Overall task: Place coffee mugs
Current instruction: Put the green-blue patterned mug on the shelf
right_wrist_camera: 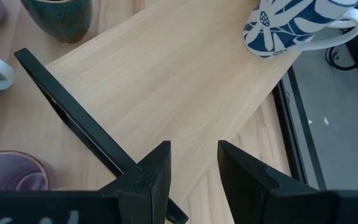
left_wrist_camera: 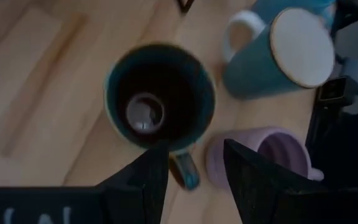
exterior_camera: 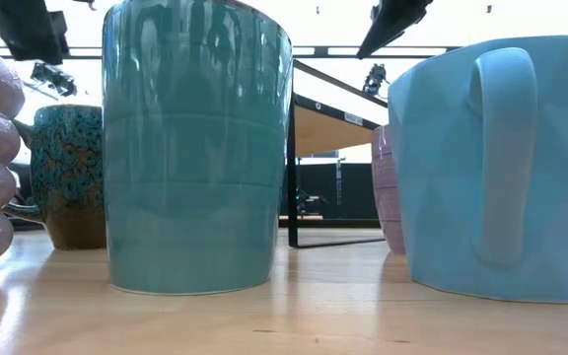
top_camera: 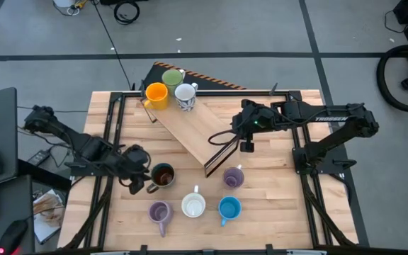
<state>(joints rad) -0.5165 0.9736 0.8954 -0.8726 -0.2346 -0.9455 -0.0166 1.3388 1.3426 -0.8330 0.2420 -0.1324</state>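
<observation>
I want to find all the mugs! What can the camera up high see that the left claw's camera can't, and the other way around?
Only the high view shows the orange mug, green mug and patterned white mug on the wooden shelf, plus the right claw. Only the left wrist view shows the dark brown mug's handle sitting between the open left claw fingers. Both show the dark brown mug.
</observation>
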